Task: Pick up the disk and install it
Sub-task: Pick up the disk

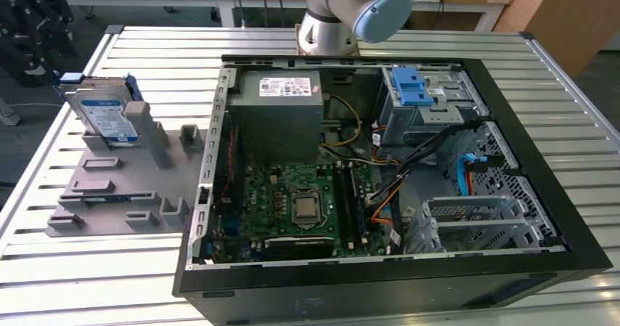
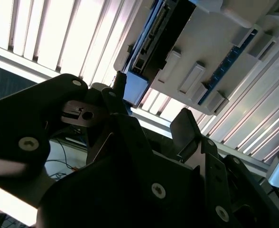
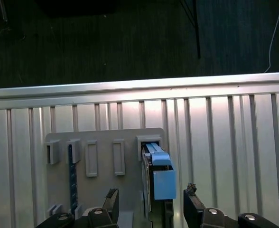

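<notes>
In the exterior view, the disk [image 1: 104,115] stands on edge in the grey holder [image 1: 145,177] at the upper left of the frame. The holder rests on the slatted counter [image 1: 97,275], beside the open case [image 1: 388,290]. Inside the case, at its upper right, sits a cage with blue tabs [image 1: 412,86]. By my judgement nothing of the job is done yet: the disk is not lifted, so both the pick-up and the install are left.

In the second wrist view, my end effector [image 2: 151,107] is spread wide and holds nothing. The disk [image 2: 151,38] lies beyond the gap, seated in the holder [image 2: 215,57], apart from my fingers [image 2: 187,126].

In the first wrist view, my end effector [image 3: 151,194] is lined up on the disk [image 3: 158,166]. One of my fingers [image 3: 112,198] stands to each side of its blue-framed edge. They look clear of it, gripping nothing.
</notes>
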`<move>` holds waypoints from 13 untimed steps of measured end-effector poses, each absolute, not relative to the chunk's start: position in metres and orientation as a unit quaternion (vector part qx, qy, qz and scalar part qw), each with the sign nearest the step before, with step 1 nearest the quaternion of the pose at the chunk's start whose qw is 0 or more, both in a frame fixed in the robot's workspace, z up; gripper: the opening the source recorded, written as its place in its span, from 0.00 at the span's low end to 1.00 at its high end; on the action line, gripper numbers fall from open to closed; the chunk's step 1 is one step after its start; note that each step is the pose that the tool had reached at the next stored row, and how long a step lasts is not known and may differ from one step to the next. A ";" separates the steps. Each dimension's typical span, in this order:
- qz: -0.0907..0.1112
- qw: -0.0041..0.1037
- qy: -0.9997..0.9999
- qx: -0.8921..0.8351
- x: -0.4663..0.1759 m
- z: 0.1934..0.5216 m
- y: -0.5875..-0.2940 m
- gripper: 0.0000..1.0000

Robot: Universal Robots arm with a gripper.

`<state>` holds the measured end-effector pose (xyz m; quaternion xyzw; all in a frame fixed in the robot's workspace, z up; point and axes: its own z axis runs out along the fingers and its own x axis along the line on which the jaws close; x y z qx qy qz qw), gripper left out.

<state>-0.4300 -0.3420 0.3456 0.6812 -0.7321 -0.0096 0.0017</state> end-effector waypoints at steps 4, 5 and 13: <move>-0.009 0.002 -0.732 0.681 -0.430 0.338 -0.342 0.65; -0.009 0.002 -0.732 0.681 -0.430 0.337 -0.342 0.65; -0.009 0.002 -0.732 0.681 -0.430 0.332 -0.339 0.65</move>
